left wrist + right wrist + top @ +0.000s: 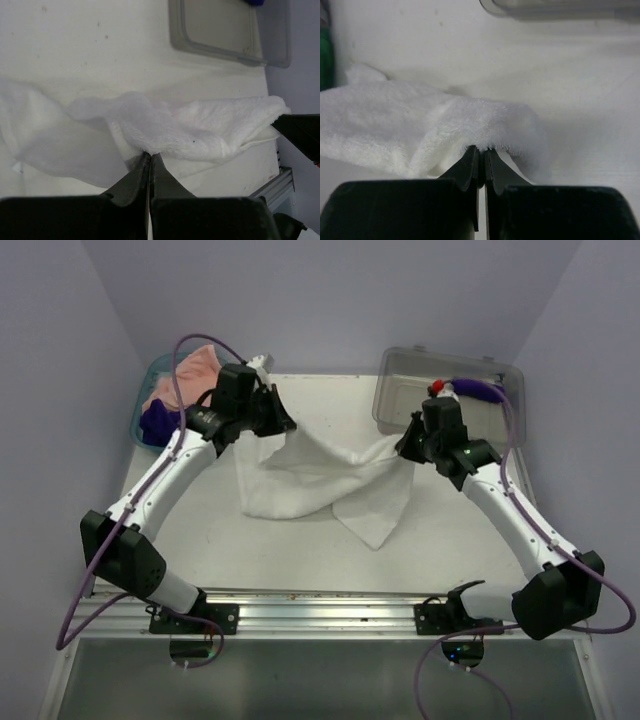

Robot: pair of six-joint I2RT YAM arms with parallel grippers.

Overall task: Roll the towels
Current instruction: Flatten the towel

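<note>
Pinching the white towel point(320, 480) with both hands: left hand point(285, 426) at the towel's far left end, right hand point(406, 447) at its far right end. Clamped fully shut on the terry cloth in both cases, with no gap showing between the fingers in either wrist view, only a tuft of fabric bunched at the tips. Raised off the bench point(300, 560) at the two pinched ends, sagging between them and draping down onto the surface. Crumpled and partly folded over itself, with one flap trailing toward the near edge, a little right of centre. Spread across the middle of the bench, between the two arms.

Heaped in the teal basket point(152, 373) at the far left corner: a peach-pink towel point(195, 370), loose and rumpled, and a dark purple towel point(158, 420) bunched at the basket's near side, just behind the left arm. Not rolled, either of them, as far as can be seen.

Standing at the far right corner — a clear grey bin point(400, 395), just behind the right hand. Hard to tell what lies inside it.
</note>
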